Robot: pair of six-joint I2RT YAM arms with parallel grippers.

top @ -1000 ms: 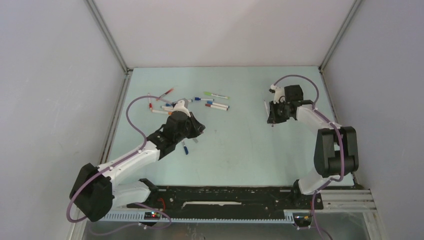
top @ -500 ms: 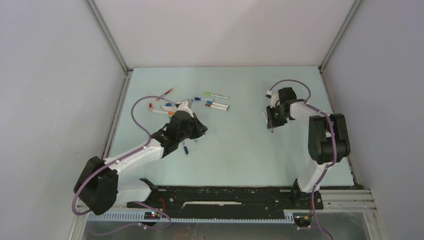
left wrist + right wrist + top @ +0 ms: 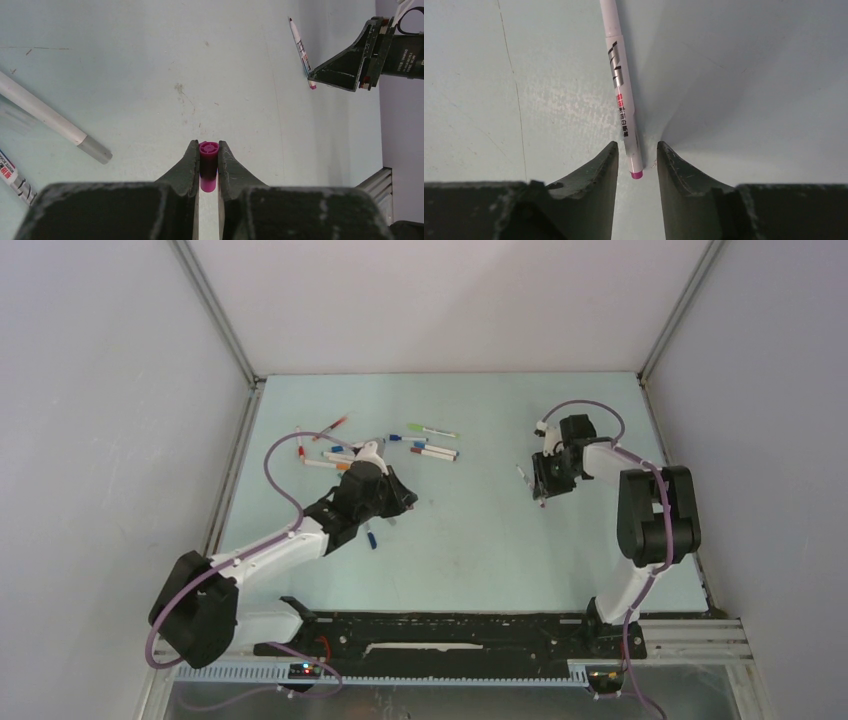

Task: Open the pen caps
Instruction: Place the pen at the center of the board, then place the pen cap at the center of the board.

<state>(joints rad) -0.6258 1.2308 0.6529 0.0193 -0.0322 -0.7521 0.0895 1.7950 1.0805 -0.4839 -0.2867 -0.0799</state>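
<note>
Right gripper (image 3: 637, 147), newly angled, astride pen (image 3: 620, 80)

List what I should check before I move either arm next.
1. Left gripper shut on the magenta cap: ok.
2. Cap free of any barrel: ok, none attached.
3. Right gripper open around the pen: ok, gaps on both sides.
4. Pen lying flat on the table: ok.
5. Bare table ahead of the left gripper for setting the cap down: ok; the grey-ended pen lies off to one side.
6. Both grippers well apart: ok in the top view.
</note>
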